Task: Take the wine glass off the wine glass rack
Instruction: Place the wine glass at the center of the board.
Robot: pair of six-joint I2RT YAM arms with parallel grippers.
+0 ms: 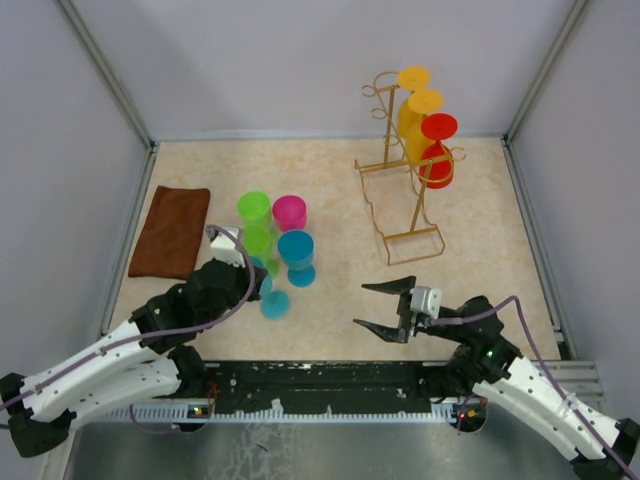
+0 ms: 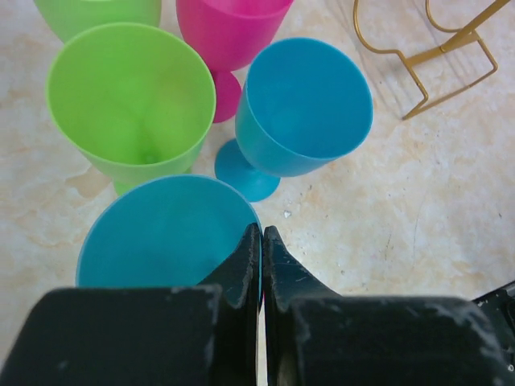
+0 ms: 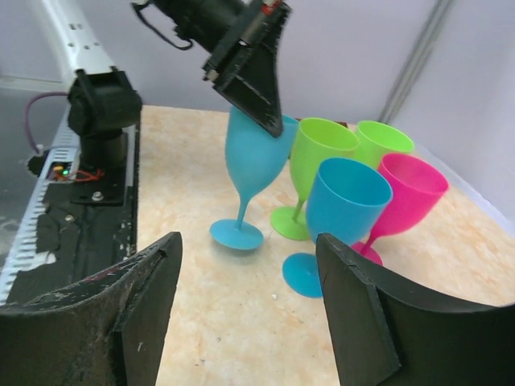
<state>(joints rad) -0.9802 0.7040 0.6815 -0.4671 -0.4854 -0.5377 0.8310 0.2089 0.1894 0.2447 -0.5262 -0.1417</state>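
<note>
The rack (image 1: 387, 140) holding the red glass (image 1: 437, 165) stands beyond the spread right gripper (image 1: 362, 305), the nearer arm, while the left gripper (image 2: 261, 233) pinches a blue glass's (image 2: 161, 233) rim.

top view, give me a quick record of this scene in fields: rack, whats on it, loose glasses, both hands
rack: tall golden wire wine glass rack, upright, far right of the table
on rack: two yellow plastic wine glasses and one red plastic wine glass, hanging
off rack: two green plastic wine glasses, one pink plastic wine glass, one blue plastic wine glass, standing clustered left of centre
left hand: shut on the rim of a second blue plastic wine glass, which leans
right hand: open, empty, apart from the rack
other: brown cloth, flat at far left
</note>
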